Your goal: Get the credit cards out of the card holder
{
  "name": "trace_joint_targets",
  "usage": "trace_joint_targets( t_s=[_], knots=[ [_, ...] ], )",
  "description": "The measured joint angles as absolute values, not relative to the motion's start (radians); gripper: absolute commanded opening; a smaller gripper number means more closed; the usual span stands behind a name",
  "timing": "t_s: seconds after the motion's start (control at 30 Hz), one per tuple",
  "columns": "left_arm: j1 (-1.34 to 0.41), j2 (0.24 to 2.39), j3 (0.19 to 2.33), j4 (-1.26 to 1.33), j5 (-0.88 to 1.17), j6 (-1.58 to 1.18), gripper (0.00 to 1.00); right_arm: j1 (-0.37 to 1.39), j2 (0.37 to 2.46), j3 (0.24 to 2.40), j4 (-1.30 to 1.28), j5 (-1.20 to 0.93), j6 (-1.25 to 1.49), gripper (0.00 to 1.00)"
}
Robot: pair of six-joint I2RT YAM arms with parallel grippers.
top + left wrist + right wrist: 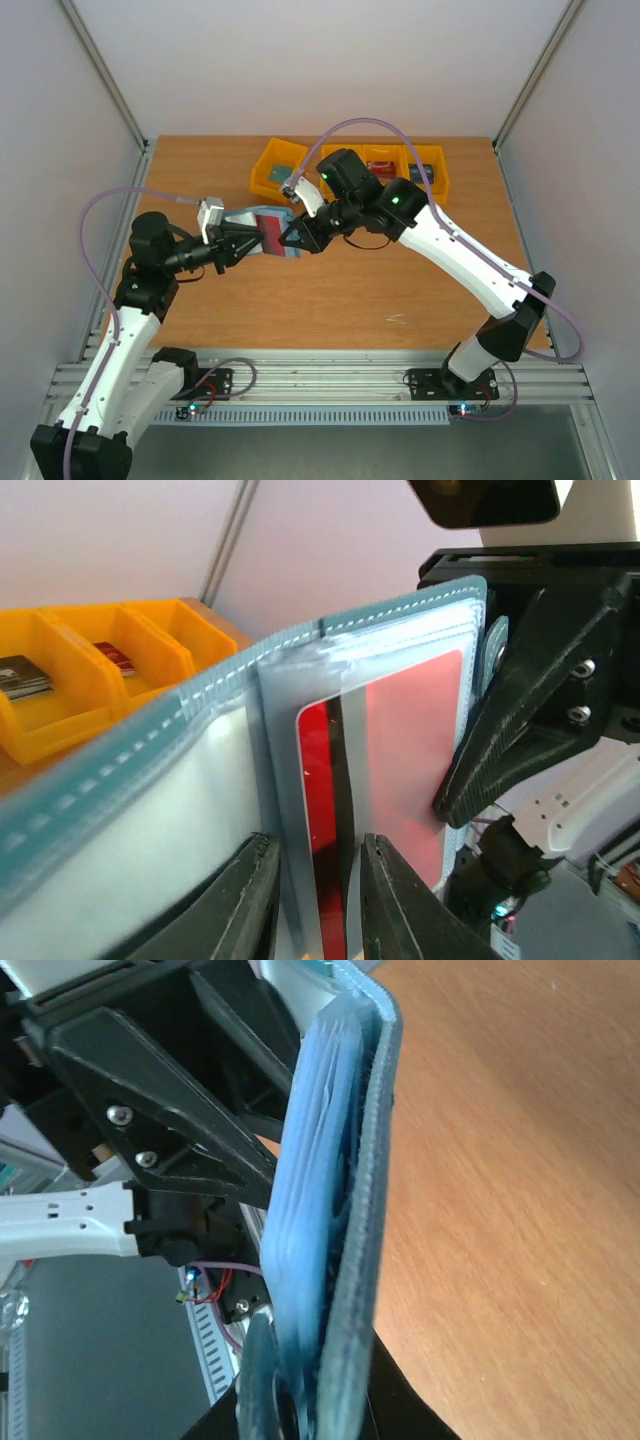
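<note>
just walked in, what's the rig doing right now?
Both arms meet at the card holder over the middle of the table. The right gripper is shut on one edge of the holder, keeping it open. The left gripper has a finger on either side of the red card at its edge; I can't tell whether it grips yet. That card sits in the holder, not out yet. Three other cards lie in the yellow bins at the far side.

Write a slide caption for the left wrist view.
Left pincer straddles a red plastic card in the slate-blue folding card holder.
</note>
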State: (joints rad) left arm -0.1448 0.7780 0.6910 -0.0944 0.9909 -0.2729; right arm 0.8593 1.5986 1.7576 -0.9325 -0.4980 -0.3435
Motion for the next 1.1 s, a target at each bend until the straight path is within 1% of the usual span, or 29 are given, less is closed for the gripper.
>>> trace_joint_targets(
  t_s=[0.1, 0.23, 0.33, 0.37, 0.4, 0.43, 0.57, 0.6, 0.63, 0.73, 0.8, 1.0, 1.03, 1.1],
  knots=[
    [-0.14, 0.777, 0.691, -0.072, 1.015, -0.286, 0.29, 0.857, 1.571, 1.738, -0.911, -0.545, -0.367, 0.01],
    [-0.139, 0.772, 0.691, -0.05, 1.052, -0.302, 0.28, 0.847, 1.554, 1.722, -0.9, -0.596, -0.402, 0.01],
    [-0.135, 0.772, 0.69, -0.007, 1.095, -0.316, 0.18, 0.845, 1.548, 1.719, -0.897, -0.624, -0.419, 0.01],
    [-0.135, 0.772, 0.688, 0.01, 1.11, -0.325, 0.12, 0.845, 1.546, 1.719, -0.896, -0.631, -0.423, 0.01],
    [-0.131, 0.772, 0.684, 0.032, 1.124, -0.333, 0.04, 0.844, 1.544, 1.719, -0.894, -0.64, -0.426, 0.01],
    [-0.129, 0.773, 0.682, 0.051, 1.134, -0.344, 0.01, 0.843, 1.542, 1.719, -0.893, -0.647, -0.427, 0.01],
    [-0.123, 0.773, 0.672, 0.121, 1.166, -0.389, 0.0, 0.829, 1.538, 1.719, -0.894, -0.665, -0.438, 0.02],
    [-0.123, 0.773, 0.672, 0.131, 1.172, -0.396, 0.0, 0.829, 1.536, 1.718, -0.892, -0.668, -0.443, 0.04],
    [-0.121, 0.773, 0.672, 0.141, 1.182, -0.407, 0.0, 0.829, 1.532, 1.715, -0.889, -0.67, -0.448, 0.11],
    [-0.121, 0.773, 0.672, 0.171, 1.205, -0.426, 0.0, 0.829, 1.511, 1.693, -0.871, -0.677, -0.456, 0.24],
    [-0.129, 0.772, 0.672, 0.205, 1.221, -0.445, 0.0, 0.83, 1.501, 1.67, -0.838, -0.69, -0.46, 0.29],
    [-0.129, 0.772, 0.672, 0.253, 1.214, -0.495, 0.0, 0.814, 1.46, 1.583, -0.781, -0.711, -0.465, 0.28],
    [-0.128, 0.772, 0.672, 0.253, 1.209, -0.498, 0.0, 0.809, 1.451, 1.571, -0.776, -0.711, -0.465, 0.27],
    [-0.126, 0.772, 0.672, 0.252, 1.203, -0.501, 0.0, 0.802, 1.433, 1.555, -0.77, -0.711, -0.464, 0.2]
  ],
)
